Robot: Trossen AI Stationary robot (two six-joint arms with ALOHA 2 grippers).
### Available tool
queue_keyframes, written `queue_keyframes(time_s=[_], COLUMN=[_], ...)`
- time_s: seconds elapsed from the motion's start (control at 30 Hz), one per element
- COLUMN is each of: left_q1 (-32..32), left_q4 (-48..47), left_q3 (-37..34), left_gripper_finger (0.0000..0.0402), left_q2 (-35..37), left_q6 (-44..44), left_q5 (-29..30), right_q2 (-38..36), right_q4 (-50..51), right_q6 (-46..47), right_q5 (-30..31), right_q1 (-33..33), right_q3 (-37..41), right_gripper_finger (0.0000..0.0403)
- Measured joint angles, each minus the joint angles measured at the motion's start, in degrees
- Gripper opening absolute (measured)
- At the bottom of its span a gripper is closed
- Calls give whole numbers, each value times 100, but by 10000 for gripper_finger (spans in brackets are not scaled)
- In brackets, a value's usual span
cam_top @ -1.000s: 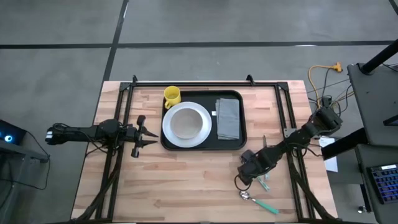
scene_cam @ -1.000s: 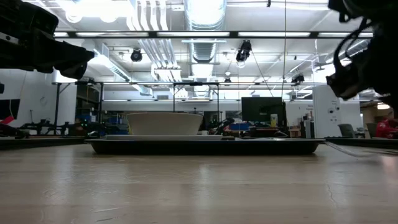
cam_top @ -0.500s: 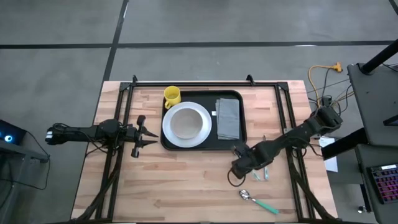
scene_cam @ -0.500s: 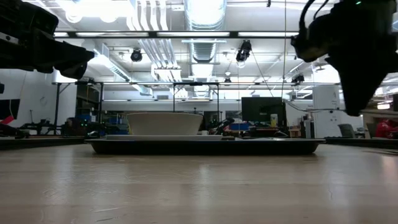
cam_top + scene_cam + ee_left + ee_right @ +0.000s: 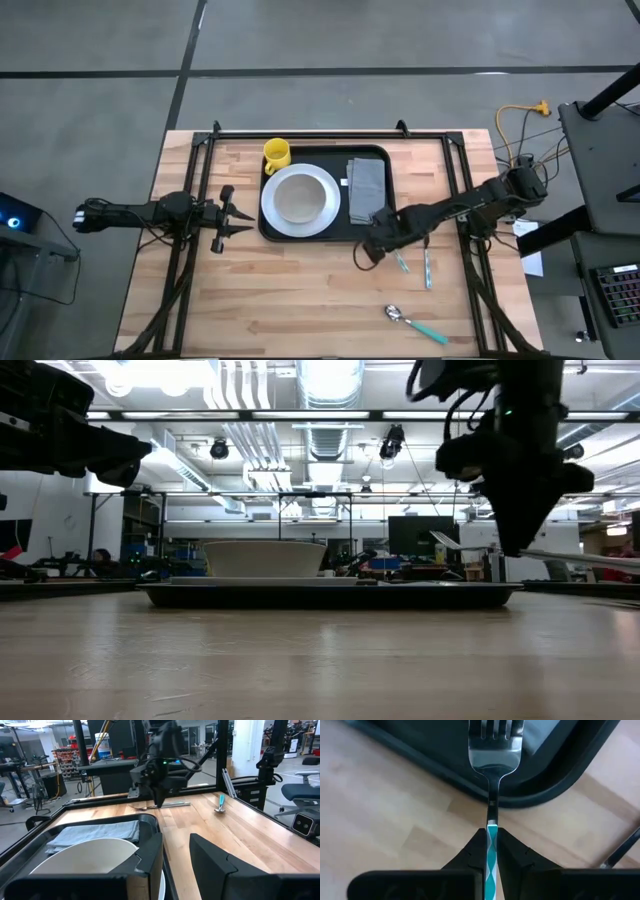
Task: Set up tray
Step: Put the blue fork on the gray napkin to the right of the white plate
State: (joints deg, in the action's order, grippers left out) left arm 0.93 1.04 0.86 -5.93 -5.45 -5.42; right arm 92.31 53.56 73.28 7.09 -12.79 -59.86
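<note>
Wooden table (image 5: 300, 290), one black tray (image 5: 378, 228) set toward its far edge, near the middle. On the tray: a round white plate (image 5: 298, 199) on the left portion, a folded grey napkin (image 5: 366, 188) on the right portion, just beside the plate. A yellow mug (image 5: 276, 154) stands at the tray's far left corner; whether it is on the tray or just outside it I cannot tell. Right gripper (image 5: 491, 842): positioned just off the tray's near right corner, fingers clamped on the teal handle of a fork (image 5: 492, 780), tines pointing out over the tray's rim toward the napkin. On the bare wood to the right of that gripper: a knife (image 5: 427, 270) lying lengthwise. Nearer the front edge: a spoon (image 5: 417, 324) with a teal handle, well apart from the tray. Left gripper (image 5: 228, 213): off the tray's left side, level with the plate, fingers spread apart and holding nothing. In the low view the tray (image 5: 330, 594) shows edge-on with the plate (image 5: 265, 558) rising above its rim.
</note>
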Motion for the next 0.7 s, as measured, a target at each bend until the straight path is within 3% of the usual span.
queue_keyframes(time_s=[0.7], left_q1=[2], left_q4=[2], left_q3=[0], left_gripper_finger=[83], left_q2=[-4], left_q6=[0], left_q5=[-1], right_q2=[172], right_q4=[-925], right_q6=[188], right_q5=[232], right_q1=[1773], right_q3=[9], right_gripper_finger=[18])
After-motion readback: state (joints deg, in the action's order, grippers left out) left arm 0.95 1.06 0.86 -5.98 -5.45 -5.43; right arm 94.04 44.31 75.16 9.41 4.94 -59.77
